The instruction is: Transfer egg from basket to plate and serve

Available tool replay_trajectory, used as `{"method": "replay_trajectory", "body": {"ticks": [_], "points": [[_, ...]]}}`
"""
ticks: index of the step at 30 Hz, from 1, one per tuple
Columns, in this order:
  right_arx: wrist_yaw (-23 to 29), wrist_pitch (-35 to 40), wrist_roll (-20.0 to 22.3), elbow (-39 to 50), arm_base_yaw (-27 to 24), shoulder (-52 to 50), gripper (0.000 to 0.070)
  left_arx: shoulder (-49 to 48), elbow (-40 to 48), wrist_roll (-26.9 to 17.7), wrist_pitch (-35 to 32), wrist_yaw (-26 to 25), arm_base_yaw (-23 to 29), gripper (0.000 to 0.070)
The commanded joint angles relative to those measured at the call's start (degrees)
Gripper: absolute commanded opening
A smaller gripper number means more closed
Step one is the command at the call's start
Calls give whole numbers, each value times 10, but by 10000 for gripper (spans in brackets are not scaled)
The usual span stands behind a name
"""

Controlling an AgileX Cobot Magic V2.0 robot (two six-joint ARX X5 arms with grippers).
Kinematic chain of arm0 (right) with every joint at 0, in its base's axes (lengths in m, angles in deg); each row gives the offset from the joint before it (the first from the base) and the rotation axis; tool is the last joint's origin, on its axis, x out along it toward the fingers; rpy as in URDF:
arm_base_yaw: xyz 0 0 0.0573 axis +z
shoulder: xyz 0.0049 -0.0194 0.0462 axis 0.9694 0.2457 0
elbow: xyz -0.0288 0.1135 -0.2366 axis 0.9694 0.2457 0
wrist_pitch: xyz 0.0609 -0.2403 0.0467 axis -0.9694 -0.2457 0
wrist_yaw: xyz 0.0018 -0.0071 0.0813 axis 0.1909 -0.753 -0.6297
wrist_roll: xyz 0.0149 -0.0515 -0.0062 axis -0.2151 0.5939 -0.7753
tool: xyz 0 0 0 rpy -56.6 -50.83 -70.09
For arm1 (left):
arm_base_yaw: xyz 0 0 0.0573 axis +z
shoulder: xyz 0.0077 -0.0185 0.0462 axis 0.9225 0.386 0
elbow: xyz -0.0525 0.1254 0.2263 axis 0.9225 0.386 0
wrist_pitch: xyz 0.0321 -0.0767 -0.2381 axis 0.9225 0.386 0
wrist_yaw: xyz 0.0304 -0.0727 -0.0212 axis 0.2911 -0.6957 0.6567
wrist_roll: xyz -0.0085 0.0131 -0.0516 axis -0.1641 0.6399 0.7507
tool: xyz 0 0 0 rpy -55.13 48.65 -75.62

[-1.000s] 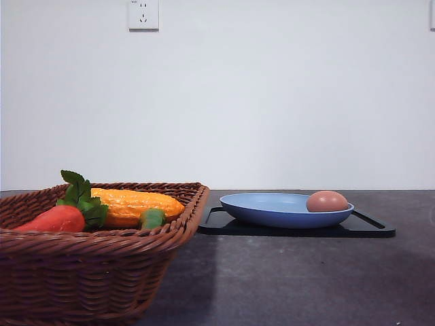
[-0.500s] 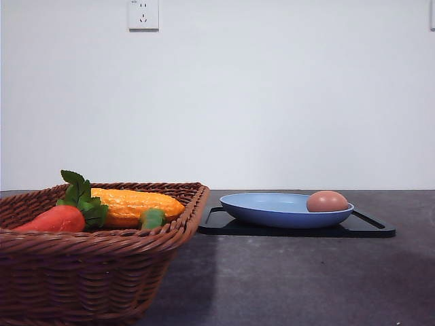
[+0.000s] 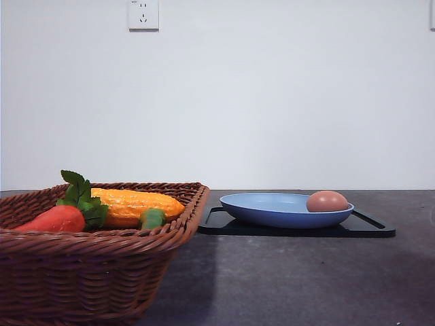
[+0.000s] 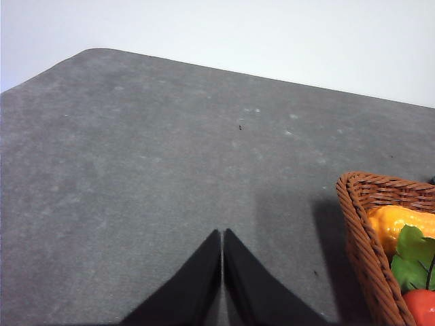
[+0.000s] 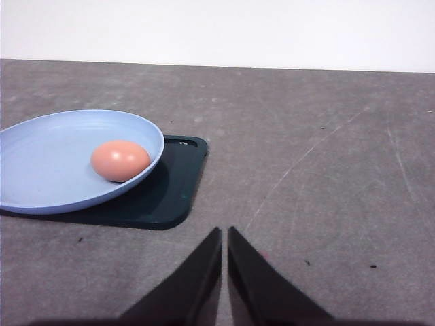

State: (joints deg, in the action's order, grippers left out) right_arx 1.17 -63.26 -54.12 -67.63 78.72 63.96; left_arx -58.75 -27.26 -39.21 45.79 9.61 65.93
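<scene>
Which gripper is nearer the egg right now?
Right. The right gripper, shut, sits over bare table just past the tray's corner from the egg. The left gripper, shut, is left of the basket.

a basket [image 3: 95,261] sits at the near left of the bench [image 3: 285,278], with a carrot [image 3: 56,219] and a corn cob [image 3: 136,204] in it. to its right, farther back, a plate [image 3: 272,207] rests on a tray [image 3: 370,227]. an egg [image 3: 327,201] lies in the plate's right side.
</scene>
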Motion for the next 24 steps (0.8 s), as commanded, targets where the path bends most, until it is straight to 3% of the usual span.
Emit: {"method": "replay_trajectory", "body": {"ticks": [1, 24], "points": [[-1, 6, -7, 3, 1, -1, 0, -1, 14, 0, 5, -3, 1, 0], [-1, 6, -7, 3, 1, -1, 0, -1, 14, 0, 5, -3, 1, 0]]}}
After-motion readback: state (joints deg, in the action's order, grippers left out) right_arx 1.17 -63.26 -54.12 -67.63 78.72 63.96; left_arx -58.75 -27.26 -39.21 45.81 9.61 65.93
